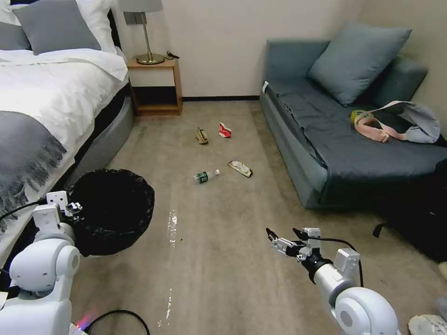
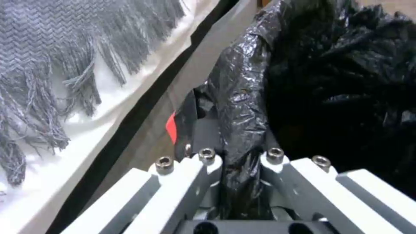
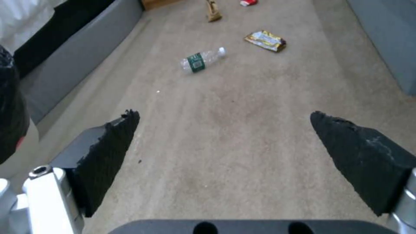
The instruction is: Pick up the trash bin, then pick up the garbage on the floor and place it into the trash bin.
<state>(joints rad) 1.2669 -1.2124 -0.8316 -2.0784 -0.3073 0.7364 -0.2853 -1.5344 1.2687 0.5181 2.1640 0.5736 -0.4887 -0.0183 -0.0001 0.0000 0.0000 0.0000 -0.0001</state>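
Trash bin [image 1: 114, 211] beside the bed's [image 1: 42, 116] edge, rim pinched in left claw [image 2: 242, 162], then bottle [image 1: 205, 176], tan scrap [image 1: 201, 136], red-white scrap [image 1: 225, 130] and wrapper [image 1: 240, 168] mid-floor [image 1: 223, 260], right claw [image 3: 225, 143] spread wide, empty, above bare carpet.

Beige carpet floor [image 1: 223, 260], bottle [image 1: 205, 176], wrapper [image 1: 240, 168], carton scrap [image 1: 224, 130], paper scrap [image 1: 201, 136]
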